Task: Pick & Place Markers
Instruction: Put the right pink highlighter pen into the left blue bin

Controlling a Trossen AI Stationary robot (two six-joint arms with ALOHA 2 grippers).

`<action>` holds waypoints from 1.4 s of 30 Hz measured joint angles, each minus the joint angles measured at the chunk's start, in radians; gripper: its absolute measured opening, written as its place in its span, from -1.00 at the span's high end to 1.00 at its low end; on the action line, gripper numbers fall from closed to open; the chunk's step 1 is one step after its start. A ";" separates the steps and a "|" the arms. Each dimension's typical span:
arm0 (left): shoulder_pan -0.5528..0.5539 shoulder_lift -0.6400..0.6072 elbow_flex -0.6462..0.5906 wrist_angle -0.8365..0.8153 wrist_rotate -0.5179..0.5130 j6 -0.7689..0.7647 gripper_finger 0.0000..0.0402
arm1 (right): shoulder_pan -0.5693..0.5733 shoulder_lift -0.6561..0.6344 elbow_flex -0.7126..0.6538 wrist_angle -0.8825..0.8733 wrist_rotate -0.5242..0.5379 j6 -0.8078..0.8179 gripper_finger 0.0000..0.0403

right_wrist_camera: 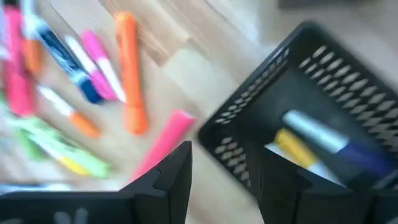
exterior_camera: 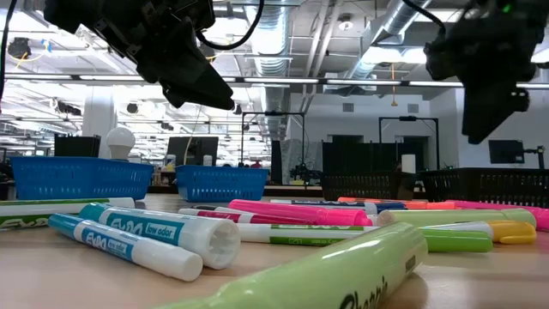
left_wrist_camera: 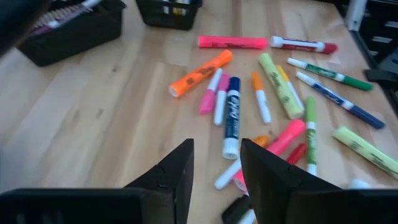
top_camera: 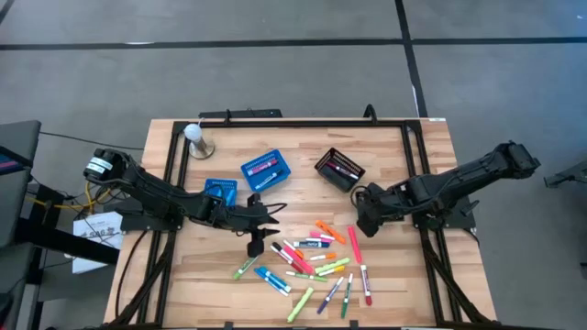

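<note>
Most of the short capped markers lie scattered flat on the pale wooden slatted table — pink, orange, green, blue, purple and white ones, bunched toward its near middle edge. In the left wrist view an orange marker, a long pink marker and a dark blue-and-white marker lie close together on the bare wood.

The left gripper hangs above the far-left edge of that scatter, touching nothing; its two dark fingers stand apart with an empty gap between them.

The right gripper hovers just beside the black mesh basket, between it and the pile. Its fingers are parted and hold nothing. Inside that basket lie a few markers — a yellow one and what looks like a grey-and-purple one, though the view is too smeared to be sure.

Two blue plastic baskets sit on the table's left half, the larger with markers in it, the smaller close by the left arm. A white bulb-shaped object on a round base stands at the far left corner.
</note>
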 joint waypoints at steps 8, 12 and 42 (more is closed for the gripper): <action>0.009 0.000 0.000 0.000 -0.048 0.001 0.37 | 0.147 0.101 0.002 0.132 -0.046 0.198 0.37; 0.023 0.000 0.000 0.000 -0.048 0.002 0.37 | 0.201 0.233 0.006 0.181 -0.058 0.226 0.36; 0.058 0.000 0.000 0.000 -0.048 0.002 0.37 | 0.114 0.480 0.237 0.082 -0.115 -0.012 0.78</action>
